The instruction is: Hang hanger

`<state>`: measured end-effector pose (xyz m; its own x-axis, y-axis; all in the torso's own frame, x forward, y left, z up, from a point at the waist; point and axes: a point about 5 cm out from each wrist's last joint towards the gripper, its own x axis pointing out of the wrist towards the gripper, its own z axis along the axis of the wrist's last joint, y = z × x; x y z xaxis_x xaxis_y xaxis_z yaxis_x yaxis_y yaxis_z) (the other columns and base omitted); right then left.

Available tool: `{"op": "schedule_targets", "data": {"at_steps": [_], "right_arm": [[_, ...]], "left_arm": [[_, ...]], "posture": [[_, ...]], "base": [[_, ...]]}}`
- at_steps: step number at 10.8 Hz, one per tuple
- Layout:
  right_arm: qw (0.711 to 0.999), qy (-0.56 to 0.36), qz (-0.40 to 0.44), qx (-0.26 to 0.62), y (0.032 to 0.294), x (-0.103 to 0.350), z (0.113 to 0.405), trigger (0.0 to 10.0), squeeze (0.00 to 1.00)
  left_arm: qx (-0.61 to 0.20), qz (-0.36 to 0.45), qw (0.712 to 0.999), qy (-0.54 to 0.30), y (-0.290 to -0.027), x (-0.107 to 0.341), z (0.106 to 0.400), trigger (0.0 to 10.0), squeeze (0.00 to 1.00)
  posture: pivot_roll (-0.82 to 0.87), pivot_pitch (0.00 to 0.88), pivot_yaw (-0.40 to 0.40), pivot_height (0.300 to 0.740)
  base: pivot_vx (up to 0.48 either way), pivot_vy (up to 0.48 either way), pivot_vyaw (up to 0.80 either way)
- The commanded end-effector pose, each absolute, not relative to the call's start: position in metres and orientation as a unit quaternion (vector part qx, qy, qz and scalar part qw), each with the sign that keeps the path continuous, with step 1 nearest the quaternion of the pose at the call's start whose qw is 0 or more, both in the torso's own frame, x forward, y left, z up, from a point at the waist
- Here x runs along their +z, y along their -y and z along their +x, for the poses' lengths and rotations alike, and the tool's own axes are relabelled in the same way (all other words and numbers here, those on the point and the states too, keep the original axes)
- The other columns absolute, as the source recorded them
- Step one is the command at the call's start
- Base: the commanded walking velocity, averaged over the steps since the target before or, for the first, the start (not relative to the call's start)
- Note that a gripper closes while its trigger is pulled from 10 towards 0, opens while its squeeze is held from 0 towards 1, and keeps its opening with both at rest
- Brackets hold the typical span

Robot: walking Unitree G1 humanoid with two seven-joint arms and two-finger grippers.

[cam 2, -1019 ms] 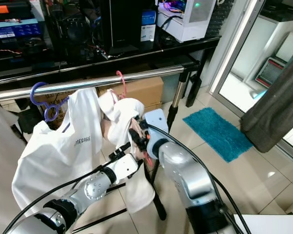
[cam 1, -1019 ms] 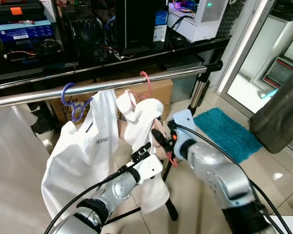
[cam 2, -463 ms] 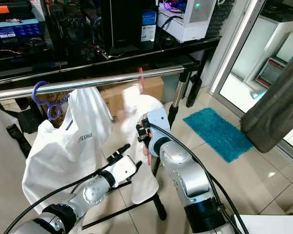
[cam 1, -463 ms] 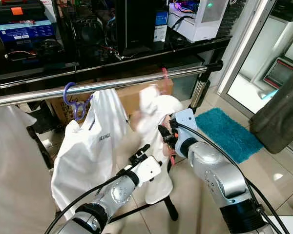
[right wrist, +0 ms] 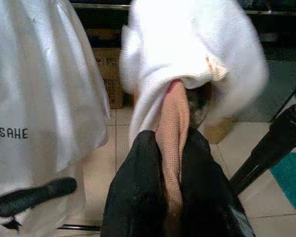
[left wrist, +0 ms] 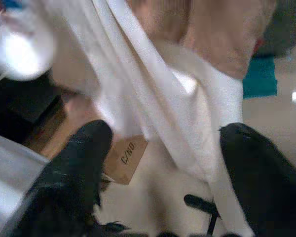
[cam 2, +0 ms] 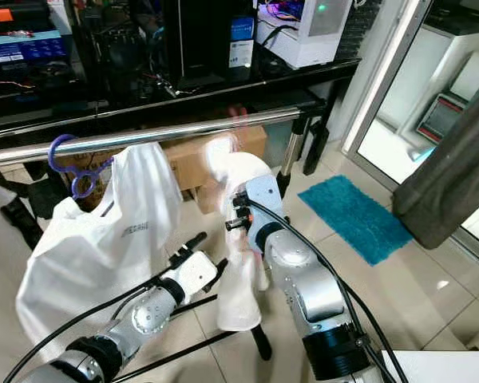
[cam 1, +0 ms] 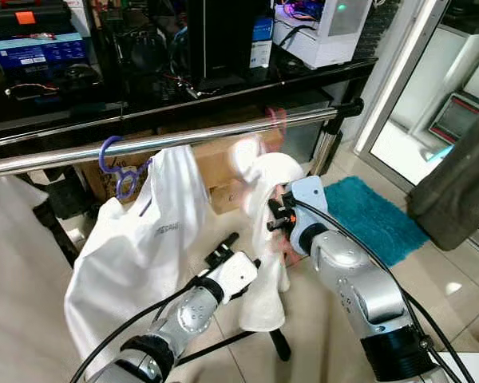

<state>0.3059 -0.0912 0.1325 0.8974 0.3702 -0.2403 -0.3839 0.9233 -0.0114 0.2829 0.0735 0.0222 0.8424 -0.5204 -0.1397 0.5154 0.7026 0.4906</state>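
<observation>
A pink hanger (cam 1: pixel 276 121) carries a white garment (cam 1: pixel 265 239); its hook is blurred at the silver rail (cam 1: pixel 191 137). My right gripper (cam 1: pixel 278 220) is beside the garment, below the rail. In the right wrist view its fingers (right wrist: pixel 138 197) are shut on a salmon-pink strip (right wrist: pixel 173 133) of fabric that comes out from under the cloth. My left gripper (cam 1: pixel 222 249) stands open lower down, left of the garment, with the cloth (left wrist: pixel 187 113) ahead of its spread fingers (left wrist: pixel 84 163). A purple hanger (cam 1: pixel 116 163) with a white shirt (cam 1: pixel 140 247) hangs further left.
A black table (cam 1: pixel 223 84) with electronics stands behind the rail, with a cardboard box (cam 1: pixel 215 163) under it. The rack's post (cam 1: pixel 327 148) and black foot (cam 1: pixel 279 345) are close to my right arm. A teal rug (cam 1: pixel 367 211) and a grey curtain (cam 1: pixel 463 183) lie right.
The pink hanger and its white garment have moved right along the rail with my right gripper. My left gripper has come off the garment and hangs open.
</observation>
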Motion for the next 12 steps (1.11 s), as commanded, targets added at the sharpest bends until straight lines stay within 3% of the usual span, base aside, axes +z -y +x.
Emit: {"op": "schedule_targets", "data": {"at_steps": [1, 3, 4, 8, 12], "right_arm": [[0.978, -0.102, -0.032, 0.181, 0.098, 0.135, 0.307, 0.0, 0.0], [0.981, -0.091, -0.035, 0.17, 0.104, 0.136, 0.307, 0.0, 0.0], [0.981, -0.09, -0.035, 0.165, 0.106, 0.136, 0.307, 0.0, 0.0], [0.993, -0.015, 0.0, 0.118, 0.124, 0.151, 0.305, 0.0, 0.0], [0.987, -0.012, -0.061, 0.149, 0.131, 0.135, 0.278, 0.0, 0.0]], "left_arm": [[-0.28, 0.247, 0.928, 0.012, -0.074, 0.024, 0.282, 10.0, 1.0], [-0.248, 0.219, 0.943, 0.019, -0.079, 0.028, 0.284, 10.0, 1.0], [-0.245, 0.217, 0.944, 0.022, -0.081, 0.029, 0.284, 10.0, 0.0], [-0.231, 0.181, 0.953, 0.071, -0.084, 0.036, 0.276, 10.0, 0.0], [-0.24, 0.172, 0.953, 0.07, -0.083, 0.034, 0.272, 10.0, 0.0]], "posture": [[0.12, 0.049, -0.036, 0.74], [0.12, 0.049, -0.037, 0.74], [0.12, 0.048, -0.038, 0.74], [0.12, 0.05, -0.038, 0.74], [0.11, 0.052, -0.032, 0.74]], "base": [[0.0, 0.0, 0.0], [0.0, 0.0, 0.0], [0.0, 0.0, 0.0], [0.0, 0.0, 0.0], [0.0, 0.0, 0.0]]}}
